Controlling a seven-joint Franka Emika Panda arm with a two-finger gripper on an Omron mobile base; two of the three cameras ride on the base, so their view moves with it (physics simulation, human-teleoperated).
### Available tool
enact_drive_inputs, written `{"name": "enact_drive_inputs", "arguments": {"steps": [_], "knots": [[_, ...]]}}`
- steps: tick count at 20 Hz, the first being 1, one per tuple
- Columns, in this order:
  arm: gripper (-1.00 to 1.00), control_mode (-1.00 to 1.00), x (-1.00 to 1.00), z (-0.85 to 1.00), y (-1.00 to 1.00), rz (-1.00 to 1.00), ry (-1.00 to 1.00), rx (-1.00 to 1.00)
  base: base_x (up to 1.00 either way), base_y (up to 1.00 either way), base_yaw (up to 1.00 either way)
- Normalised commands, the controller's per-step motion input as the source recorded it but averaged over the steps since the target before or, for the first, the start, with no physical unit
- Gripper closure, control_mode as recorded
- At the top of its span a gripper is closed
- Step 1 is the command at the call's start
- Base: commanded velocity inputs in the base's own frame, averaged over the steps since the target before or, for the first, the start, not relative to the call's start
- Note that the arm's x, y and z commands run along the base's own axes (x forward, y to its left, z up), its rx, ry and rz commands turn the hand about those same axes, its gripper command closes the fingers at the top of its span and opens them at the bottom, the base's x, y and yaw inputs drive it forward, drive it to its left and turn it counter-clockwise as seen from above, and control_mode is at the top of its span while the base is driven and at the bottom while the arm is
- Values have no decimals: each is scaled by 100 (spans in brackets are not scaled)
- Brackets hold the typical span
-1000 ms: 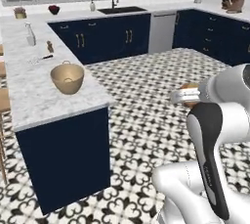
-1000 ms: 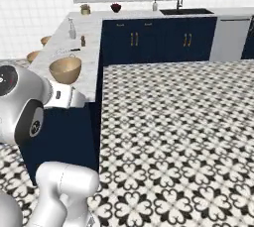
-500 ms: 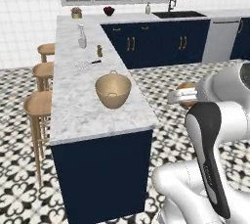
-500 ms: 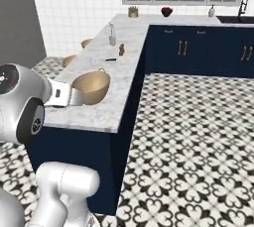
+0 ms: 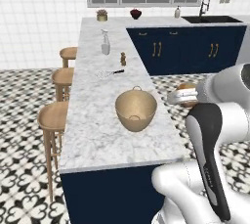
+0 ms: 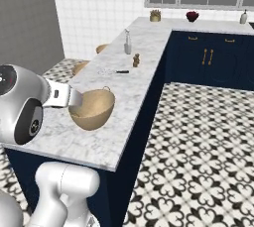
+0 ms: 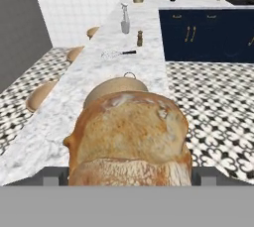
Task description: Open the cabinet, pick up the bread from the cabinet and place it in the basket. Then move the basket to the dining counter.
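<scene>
I have the bread [image 7: 130, 141] gripped in the hand [image 5: 187, 96], its jaws spread wide around the loaf, so the cabinet part and the pick look done from where I sit. The basket [image 5: 136, 109] sits empty on the marble table [image 5: 93, 120], which I take to be the dining counter itself, given the wooden stools [image 5: 52, 116] along its far side. So what is left, as I judge it, is dropping the bread into the basket (and perhaps no carry at all, if the basket already stands where it belongs).

The hand view gives me the bread close up, crusty and golden, with the basket's rim peeking out just beyond it. The left base view shows the bread only as a brown sliver beside the arm, held off the table's edge, over the floor side, not yet above the basket. The right base view shows the basket [image 6: 92, 108] close to the arm's end.
</scene>
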Motion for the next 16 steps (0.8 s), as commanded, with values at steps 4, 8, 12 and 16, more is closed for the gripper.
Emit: {"name": "enact_drive_inputs", "arguments": {"steps": [4, 8, 12, 16], "knots": [[100, 100, 0, 0, 0, 0, 0, 0, 14, 0, 8], [100, 100, 0, 0, 0, 0, 0, 0, 0, 0, 0], [100, 100, 0, 0, 0, 0, 0, 0, 2, 1, 0], [100, -100, 71, 0, 40, 0, 21, 0, 0, 0, 0]]}}
